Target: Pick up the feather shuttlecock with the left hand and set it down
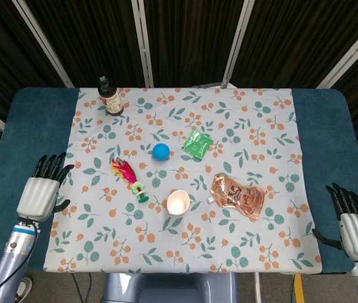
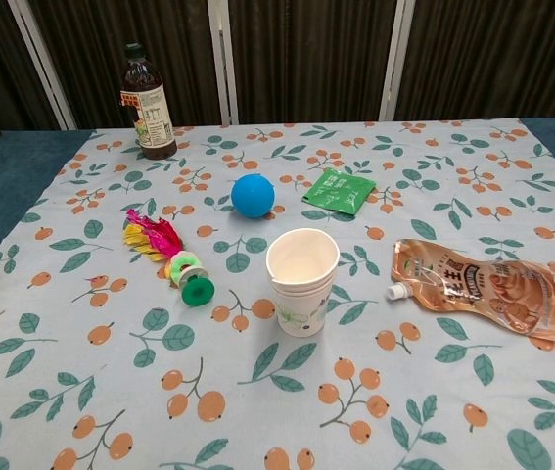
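Currently my left hand (image 1: 40,192) hovers at the desk's (image 1: 27,120) near-left edge, fingers spread, holding nothing. Feather shuttlecock (image 1: 129,178) lies ahead and to the right of it on the patterned cloth (image 1: 242,126), well apart, feathers pointing away, green base toward me. Blue ball (image 1: 160,151) sits just beyond it, paper cup (image 1: 178,202) to its right. Step in hand: the approach, I judge. Next calls for reaching rightward, lowering over the base, closing on it. Right hand (image 1: 354,230) idle, open, far right.

Shuttlecock (image 1: 130,179) lies left of cup (image 1: 178,203); ball (image 1: 160,151) behind; pouch (image 1: 238,195) right; bottle (image 1: 110,96) far back
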Tool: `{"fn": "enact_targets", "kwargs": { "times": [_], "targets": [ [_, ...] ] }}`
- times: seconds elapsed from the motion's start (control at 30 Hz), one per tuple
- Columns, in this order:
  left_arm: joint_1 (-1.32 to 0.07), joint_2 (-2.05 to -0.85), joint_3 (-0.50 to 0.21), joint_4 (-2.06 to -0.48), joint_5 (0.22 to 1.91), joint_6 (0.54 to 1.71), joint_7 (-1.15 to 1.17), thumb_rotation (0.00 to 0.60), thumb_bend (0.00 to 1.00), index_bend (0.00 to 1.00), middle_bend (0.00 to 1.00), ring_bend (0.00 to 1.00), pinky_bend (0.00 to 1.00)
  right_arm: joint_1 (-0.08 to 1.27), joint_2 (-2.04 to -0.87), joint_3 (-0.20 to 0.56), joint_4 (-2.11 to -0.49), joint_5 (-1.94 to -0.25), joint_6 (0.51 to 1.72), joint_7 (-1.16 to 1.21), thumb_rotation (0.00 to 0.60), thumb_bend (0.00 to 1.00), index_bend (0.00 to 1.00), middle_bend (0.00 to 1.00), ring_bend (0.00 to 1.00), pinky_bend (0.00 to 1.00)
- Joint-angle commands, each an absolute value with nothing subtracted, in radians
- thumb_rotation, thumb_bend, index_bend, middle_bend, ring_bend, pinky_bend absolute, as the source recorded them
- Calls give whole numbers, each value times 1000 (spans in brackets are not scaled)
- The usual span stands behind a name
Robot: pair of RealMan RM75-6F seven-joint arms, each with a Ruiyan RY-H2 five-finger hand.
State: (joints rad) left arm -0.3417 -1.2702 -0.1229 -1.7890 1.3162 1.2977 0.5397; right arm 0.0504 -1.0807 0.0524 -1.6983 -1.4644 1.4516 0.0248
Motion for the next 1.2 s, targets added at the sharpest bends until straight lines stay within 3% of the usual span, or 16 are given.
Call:
{"fn": "enact_targets", "kwargs": {
  "times": [0.03,0.17,0.37,0.67,0.93,1.2],
  "targets": [
    [-403,-1314,-174,-1735,1233,1222,550,600,265,281,0,0,0,51,-1081,52,-1698,-1465,1450,25,600,98,0,0,0,0],
    [-486,-1386,-217,-1637,1149,1138,580,600,321,358,0,0,0,52,-1079,51,-1697,-1467,1447,30,600,97,0,0,0,0],
    [-586,-1503,-229,-1490,1112,1071,640,600,346,445,0,0,0,51,-1076,52,-1696,-1463,1446,40,600,97,0,0,0,0],
    [-661,-1648,-228,-1305,1097,1050,650,600,347,472,0,0,0,50,-1074,51,-1698,-1464,1447,47,600,97,0,0,0,0],
    [-700,-1698,-213,-1209,1097,1019,663,600,284,474,0,0,0,51,-1073,52,-1697,-1461,1443,52,600,97,0,0,0,0],
    [-747,-1754,-194,-1113,1138,986,637,600,284,485,0,0,0,51,-1072,54,-1701,-1453,1439,52,600,97,0,0,0,0]
  ]
}}
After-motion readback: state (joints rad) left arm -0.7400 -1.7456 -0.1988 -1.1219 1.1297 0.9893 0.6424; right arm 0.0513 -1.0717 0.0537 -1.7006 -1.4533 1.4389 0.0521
